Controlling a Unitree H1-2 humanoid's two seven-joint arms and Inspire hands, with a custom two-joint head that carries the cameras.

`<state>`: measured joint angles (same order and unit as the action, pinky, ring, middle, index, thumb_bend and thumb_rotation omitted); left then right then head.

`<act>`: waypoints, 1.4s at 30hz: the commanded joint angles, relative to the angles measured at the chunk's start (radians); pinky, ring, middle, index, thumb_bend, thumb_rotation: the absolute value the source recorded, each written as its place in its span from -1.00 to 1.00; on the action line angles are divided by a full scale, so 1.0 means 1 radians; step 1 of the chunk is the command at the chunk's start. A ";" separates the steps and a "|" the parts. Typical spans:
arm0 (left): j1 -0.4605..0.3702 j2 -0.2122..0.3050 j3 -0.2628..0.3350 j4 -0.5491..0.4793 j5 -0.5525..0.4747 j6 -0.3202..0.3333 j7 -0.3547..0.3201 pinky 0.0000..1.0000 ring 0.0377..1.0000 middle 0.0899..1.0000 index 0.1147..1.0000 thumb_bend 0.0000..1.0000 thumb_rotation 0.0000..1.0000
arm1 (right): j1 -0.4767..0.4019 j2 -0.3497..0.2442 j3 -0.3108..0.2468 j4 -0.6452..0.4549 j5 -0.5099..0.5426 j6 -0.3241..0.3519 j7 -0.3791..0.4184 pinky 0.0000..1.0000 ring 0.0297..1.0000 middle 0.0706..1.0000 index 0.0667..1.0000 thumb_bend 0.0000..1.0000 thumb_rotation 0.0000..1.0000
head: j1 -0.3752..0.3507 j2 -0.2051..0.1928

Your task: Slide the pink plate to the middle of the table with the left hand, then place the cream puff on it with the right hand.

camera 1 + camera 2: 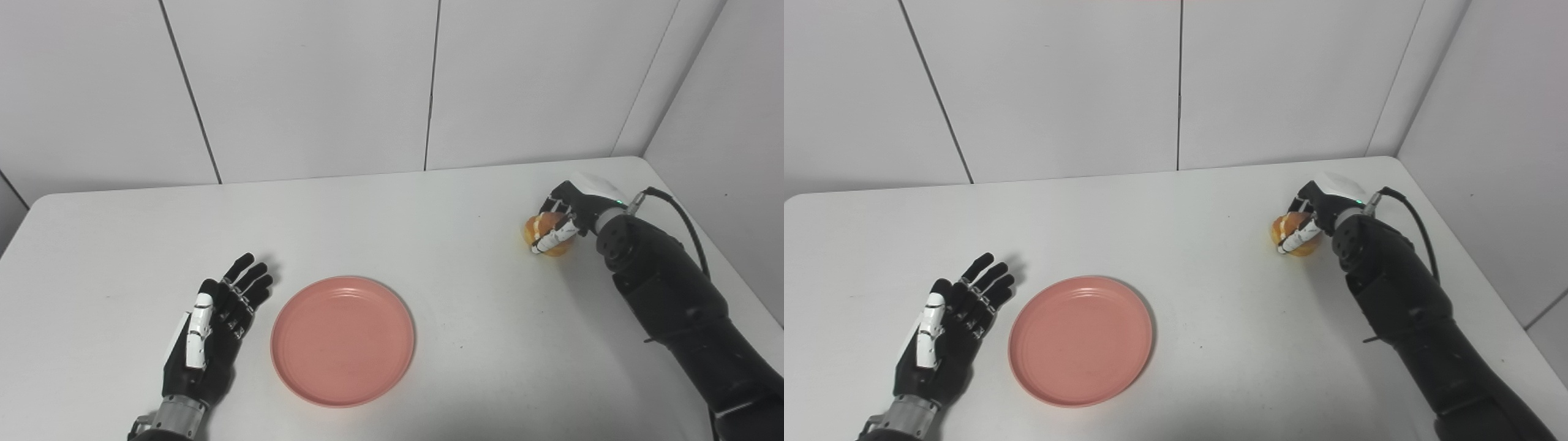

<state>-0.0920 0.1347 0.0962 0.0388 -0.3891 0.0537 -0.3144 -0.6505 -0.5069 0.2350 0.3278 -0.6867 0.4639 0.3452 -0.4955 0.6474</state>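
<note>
A round pink plate (342, 340) lies flat on the white table (392, 214), near the front and a little left of centre, with nothing on it. My left hand (211, 327) rests open on the table just left of the plate, fingers spread and pointing away, not touching the rim. At the far right, an orange-and-cream cream puff (542, 231) sits low over the table. My right hand (566, 214) is closed around it, fingers wrapped over its top and near side, hiding part of it.
White wall panels stand behind the table, and a wall closes in on the right. The right forearm and its cable (680, 214) stretch along the table's right edge. Bare tabletop lies between the plate and the cream puff.
</note>
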 commanded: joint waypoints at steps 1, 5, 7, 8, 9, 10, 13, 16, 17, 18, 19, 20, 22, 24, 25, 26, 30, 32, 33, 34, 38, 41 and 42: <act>0.063 -0.003 0.001 0.045 0.001 0.026 0.010 0.87 0.76 0.73 0.68 -0.11 1.00 | -0.027 -0.034 -0.025 -0.071 -0.016 0.005 0.001 -0.25 -0.13 -0.13 -0.05 0.05 -1.00 | 0.006 -0.001; 0.060 -0.011 -0.005 0.045 0.003 0.024 0.010 0.90 0.77 0.74 0.69 -0.12 1.00 | -0.016 -0.034 -0.049 -0.174 -0.033 0.006 0.028 -0.32 -0.20 -0.20 -0.01 0.04 -1.00 | 0.024 -0.003; 0.060 -0.014 -0.010 0.042 0.010 0.021 0.012 0.90 0.77 0.74 0.70 -0.12 1.00 | -0.012 -0.030 -0.063 -0.227 -0.045 0.006 0.050 -0.32 -0.19 -0.20 0.00 0.04 -1.00 | 0.033 -0.004; 0.059 -0.016 -0.012 0.041 0.013 0.017 0.014 0.90 0.78 0.75 0.70 -0.13 1.00 | -0.011 -0.026 -0.070 -0.252 -0.053 0.006 0.063 -0.31 -0.18 -0.19 0.00 0.04 -1.00 | 0.044 -0.005; 0.060 -0.018 -0.014 0.040 0.017 0.015 0.016 0.92 0.79 0.76 0.71 -0.13 1.00 | -0.011 -0.023 -0.073 -0.284 -0.060 0.006 0.073 -0.29 -0.16 -0.18 -0.01 0.04 -1.00 | 0.044 -0.005; 0.060 -0.020 -0.016 0.040 0.020 0.012 0.018 0.91 0.78 0.75 0.70 -0.14 1.00 | -0.011 -0.019 -0.076 -0.309 -0.069 0.006 0.081 -0.29 -0.15 -0.17 -0.01 0.04 -1.00 | 0.055 -0.004; 0.059 -0.026 -0.022 0.043 0.025 0.001 0.018 0.91 0.77 0.75 0.70 -0.14 1.00 | -0.012 -0.001 -0.084 -0.379 -0.095 0.006 0.113 -0.34 -0.22 -0.22 0.02 0.03 -1.00 | 0.066 -0.005; 0.062 -0.034 -0.028 0.034 0.048 -0.005 0.032 0.90 0.76 0.74 0.69 -0.13 1.00 | -0.016 0.030 -0.089 -0.461 -0.100 0.006 0.163 -0.33 -0.20 -0.22 0.02 0.03 -1.00 | 0.089 -0.004; 0.064 -0.038 -0.031 0.030 0.056 -0.006 0.038 0.87 0.75 0.72 0.66 -0.13 1.00 | -0.018 0.038 -0.088 -0.485 -0.102 0.006 0.177 -0.32 -0.20 -0.21 0.02 0.03 -1.00 | 0.097 -0.003; 0.064 -0.041 -0.034 0.027 0.061 -0.008 0.042 0.87 0.75 0.71 0.66 -0.12 1.00 | -0.019 0.045 -0.083 -0.507 -0.105 0.006 0.190 -0.32 -0.19 -0.21 0.02 0.03 -1.00 | 0.103 -0.002; 0.064 -0.045 -0.037 0.026 0.066 -0.010 0.047 0.88 0.75 0.71 0.66 -0.12 1.00 | -0.020 0.051 -0.078 -0.529 -0.106 0.006 0.202 -0.31 -0.19 -0.21 0.01 0.03 -1.00 | 0.116 -0.001; 0.064 -0.047 -0.040 0.025 0.071 -0.012 0.049 0.89 0.76 0.72 0.67 -0.12 1.00 | -0.020 0.063 -0.075 -0.548 -0.117 0.006 0.220 -0.33 -0.20 -0.22 0.01 0.03 -1.00 | 0.116 -0.001; 0.065 -0.053 -0.046 0.022 0.081 -0.012 0.055 0.89 0.76 0.74 0.68 -0.10 1.00 | -0.020 0.092 -0.069 -0.586 -0.134 0.006 0.250 -0.39 -0.26 -0.24 0.02 0.03 -1.00 | 0.135 0.002; 0.067 -0.061 -0.053 0.014 0.098 -0.010 0.068 0.89 0.75 0.73 0.69 -0.08 1.00 | -0.018 0.120 -0.054 -0.617 -0.139 0.005 0.265 -0.37 -0.25 -0.22 0.03 0.03 -1.00 | 0.156 0.005; 0.068 -0.065 -0.058 0.010 0.110 -0.009 0.076 0.87 0.75 0.73 0.69 -0.07 1.00 | -0.018 0.131 -0.043 -0.629 -0.138 0.005 0.268 -0.35 -0.23 -0.21 0.03 0.03 -1.00 | 0.170 0.008; 0.068 -0.067 -0.062 0.007 0.119 -0.008 0.082 0.88 0.75 0.74 0.69 -0.07 1.00 | -0.018 0.137 -0.038 -0.636 -0.137 0.004 0.270 -0.34 -0.22 -0.20 0.03 0.03 -1.00 | 0.172 0.009; 0.070 -0.081 -0.077 -0.003 0.147 -0.010 0.102 0.85 0.75 0.75 0.70 -0.05 1.00 | -0.023 0.165 0.013 -0.667 -0.125 0.001 0.291 -0.31 -0.20 -0.20 0.02 0.03 -1.00 | 0.203 0.016; 0.070 -0.091 -0.082 -0.006 0.162 -0.012 0.118 0.84 0.75 0.75 0.70 -0.05 1.00 | -0.023 0.188 0.035 -0.673 -0.120 0.001 0.296 -0.33 -0.22 -0.21 0.02 0.03 -1.00 | 0.220 0.019; 0.069 -0.096 -0.084 -0.007 0.172 -0.015 0.127 0.83 0.75 0.75 0.70 -0.05 1.00 | -0.024 0.196 0.049 -0.672 -0.124 -0.002 0.296 -0.33 -0.22 -0.22 0.02 0.03 -1.00 | 0.242 0.024; 0.069 -0.101 -0.086 -0.009 0.180 -0.017 0.133 0.83 0.74 0.74 0.69 -0.04 1.00 | -0.024 0.200 0.059 -0.670 -0.127 -0.005 0.296 -0.33 -0.23 -0.22 0.02 0.03 -1.00 | 0.246 0.024; 0.064 -0.115 -0.094 -0.001 0.207 -0.040 0.151 0.82 0.74 0.74 0.70 -0.02 1.00 | -0.022 0.221 0.095 -0.649 -0.113 -0.027 0.289 -0.36 -0.24 -0.22 0.02 0.04 -1.00 | 0.290 0.034; 0.066 -0.130 -0.099 -0.014 0.223 -0.030 0.166 0.82 0.75 0.75 0.71 -0.01 1.00 | -0.014 0.235 0.111 -0.635 -0.095 -0.034 0.283 -0.35 -0.23 -0.22 0.01 0.04 -1.00 | 0.323 0.042; 0.066 -0.135 -0.099 -0.016 0.226 -0.029 0.170 0.82 0.75 0.75 0.71 -0.01 1.00 | -0.011 0.241 0.118 -0.629 -0.094 -0.036 0.281 -0.34 -0.23 -0.21 0.01 0.04 -1.00 | 0.330 0.044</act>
<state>-0.0699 0.0196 0.0121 -0.0069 -0.1689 0.0094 -0.1568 -0.6284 -0.2682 0.3540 -0.2883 -0.7877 0.4593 0.6503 -0.1657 0.6903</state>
